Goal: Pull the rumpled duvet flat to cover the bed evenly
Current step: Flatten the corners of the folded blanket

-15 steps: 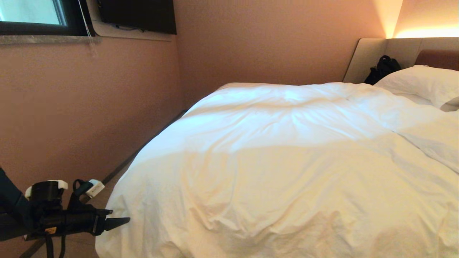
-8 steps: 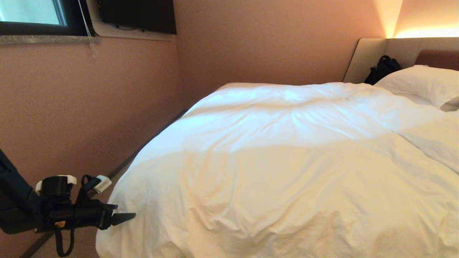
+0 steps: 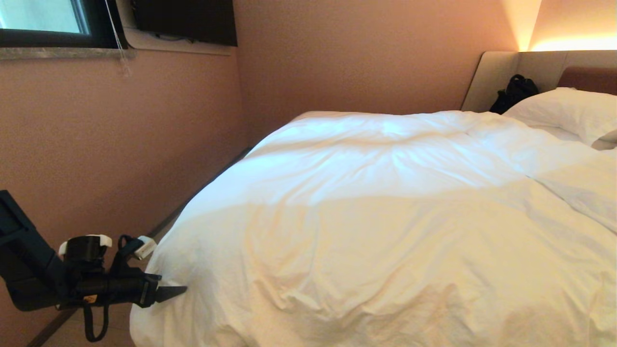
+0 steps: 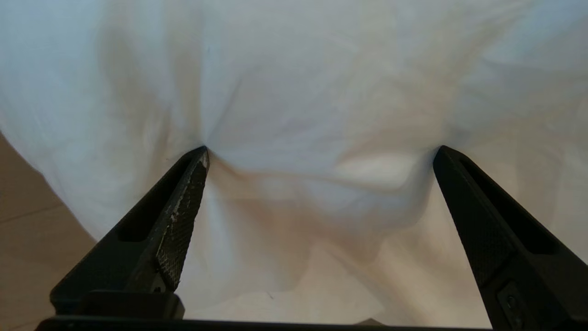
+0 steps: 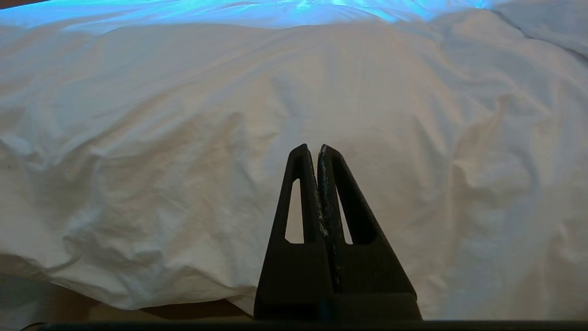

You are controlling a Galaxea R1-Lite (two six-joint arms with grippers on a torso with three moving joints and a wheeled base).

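Across the big low bed (image 3: pixel 308 115) lies the puffy white creased duvet (image 3: pixel 385 231), running long toward the plump white pillow (image 3: pixel 569 113), with the left gripper (image 4: pixel 319 149) spread wide, both tips poking its near left corner, and the right gripper (image 5: pixel 312 147) squeezed tight on nothing.

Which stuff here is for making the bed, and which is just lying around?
For the job:
- the duvet
- the bed
- the left pincer, open, tips pressed into the duvet's corner
- the right pincer, shut, idle

Just lying about:
- pillow
- black bag
- window
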